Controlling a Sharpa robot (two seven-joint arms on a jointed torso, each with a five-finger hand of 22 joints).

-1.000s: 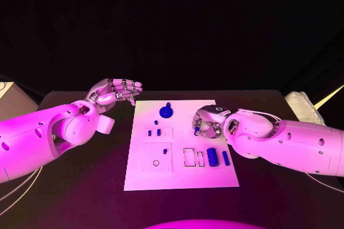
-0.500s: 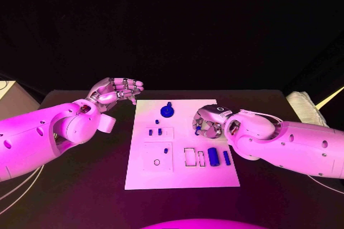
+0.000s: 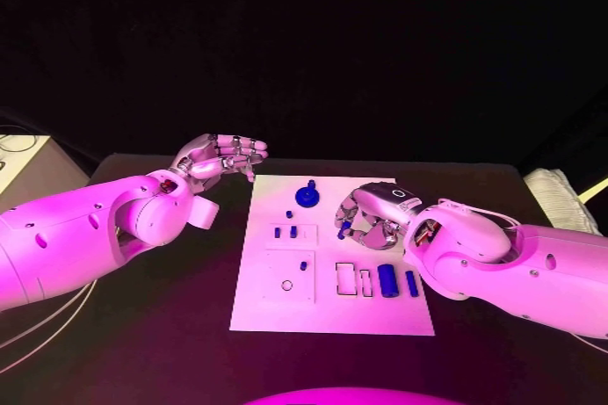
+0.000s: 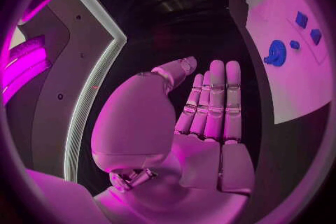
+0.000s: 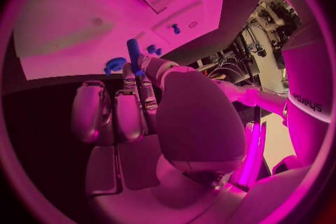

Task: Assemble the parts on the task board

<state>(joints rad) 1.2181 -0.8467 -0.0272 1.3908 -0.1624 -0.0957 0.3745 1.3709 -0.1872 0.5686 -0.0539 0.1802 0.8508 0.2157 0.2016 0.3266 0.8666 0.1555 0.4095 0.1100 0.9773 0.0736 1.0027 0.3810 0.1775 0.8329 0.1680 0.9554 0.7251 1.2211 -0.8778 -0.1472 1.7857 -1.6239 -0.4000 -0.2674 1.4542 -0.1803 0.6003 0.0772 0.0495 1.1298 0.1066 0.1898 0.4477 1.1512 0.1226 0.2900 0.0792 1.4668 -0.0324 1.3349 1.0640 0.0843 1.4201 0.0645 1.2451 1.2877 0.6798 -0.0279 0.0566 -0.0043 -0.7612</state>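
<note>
While my right hand (image 3: pixel 367 219) pinches a small blue peg (image 5: pixel 133 51) upright between thumb and fingers, it hovers over the task board (image 3: pixel 329 313) near its right edge. The grip is at the peg's upper end only; I judge that any tilt could jam it at a socket or drop it. My left hand (image 3: pixel 223 157) waits off the board's far-left corner, fingers loosely curled, empty.

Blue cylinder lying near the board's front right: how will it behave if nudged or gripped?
The blue cylinder lies on its side on the task board, so a sideways nudge would probably roll it. It looks rigid and smooth, so likely slippery in metal fingers. Probably light.
</note>
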